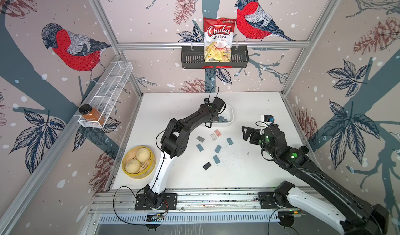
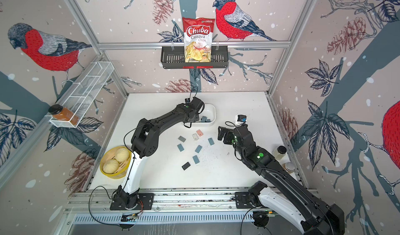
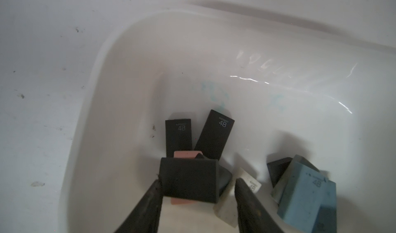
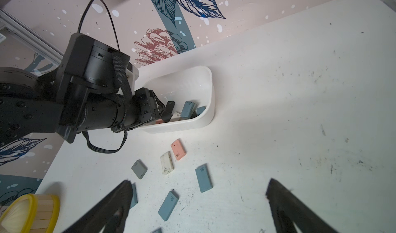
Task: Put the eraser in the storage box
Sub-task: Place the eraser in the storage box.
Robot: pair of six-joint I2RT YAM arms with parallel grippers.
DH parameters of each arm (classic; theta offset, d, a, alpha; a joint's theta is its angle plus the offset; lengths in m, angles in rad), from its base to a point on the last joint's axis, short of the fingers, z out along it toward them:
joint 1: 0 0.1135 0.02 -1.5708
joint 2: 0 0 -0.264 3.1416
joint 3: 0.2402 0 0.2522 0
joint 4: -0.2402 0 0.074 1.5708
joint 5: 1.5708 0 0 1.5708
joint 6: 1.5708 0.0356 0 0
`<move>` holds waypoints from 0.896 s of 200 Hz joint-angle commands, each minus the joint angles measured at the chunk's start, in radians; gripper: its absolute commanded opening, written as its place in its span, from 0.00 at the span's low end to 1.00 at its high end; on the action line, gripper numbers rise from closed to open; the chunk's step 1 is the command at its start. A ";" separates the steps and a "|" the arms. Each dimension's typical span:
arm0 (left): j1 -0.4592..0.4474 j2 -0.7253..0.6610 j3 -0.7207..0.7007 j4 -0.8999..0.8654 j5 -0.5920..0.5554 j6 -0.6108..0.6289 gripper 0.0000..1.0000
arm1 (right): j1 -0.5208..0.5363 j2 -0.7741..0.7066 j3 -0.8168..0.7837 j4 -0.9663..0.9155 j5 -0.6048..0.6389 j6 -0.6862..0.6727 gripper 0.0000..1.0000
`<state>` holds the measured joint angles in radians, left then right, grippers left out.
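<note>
The left gripper point(image 3: 198, 181) stands partly open inside the storage box point(image 3: 120, 81). The black eraser point(image 3: 189, 179) lies between the jaws, touching one finger only and resting on a pink eraser point(image 3: 185, 154). We judge this delivery nearly complete. Eight loose erasers point(image 1: 218, 149) lie on the table point(image 1: 249, 173), nearer than the box. The right gripper point(image 1: 246, 134) hangs wide open and empty, right of them. The box walls are low, so we judge a straight-up withdrawal clear.

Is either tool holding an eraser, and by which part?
Neither. The left tool stands open around a black eraser in the storage box; one finger is clear of it. The right tool is open and empty.
</note>
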<state>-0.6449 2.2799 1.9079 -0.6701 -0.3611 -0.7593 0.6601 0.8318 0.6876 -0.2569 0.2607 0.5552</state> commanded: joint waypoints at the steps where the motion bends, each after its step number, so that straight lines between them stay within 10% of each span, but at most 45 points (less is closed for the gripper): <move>1: 0.001 -0.004 0.011 0.010 0.017 0.014 0.61 | 0.001 0.000 0.002 0.005 0.000 0.004 1.00; 54: 0.000 -0.089 -0.009 0.060 0.061 0.050 0.96 | 0.001 0.019 -0.031 0.024 -0.010 0.009 1.00; 179: 0.016 -0.566 -0.444 0.276 -0.013 0.284 0.97 | 0.041 0.239 -0.079 0.140 -0.061 -0.024 1.00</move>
<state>-0.6430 1.7786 1.5543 -0.4919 -0.3252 -0.5579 0.6910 1.0218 0.6018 -0.1711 0.1986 0.5510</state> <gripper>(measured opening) 0.967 0.996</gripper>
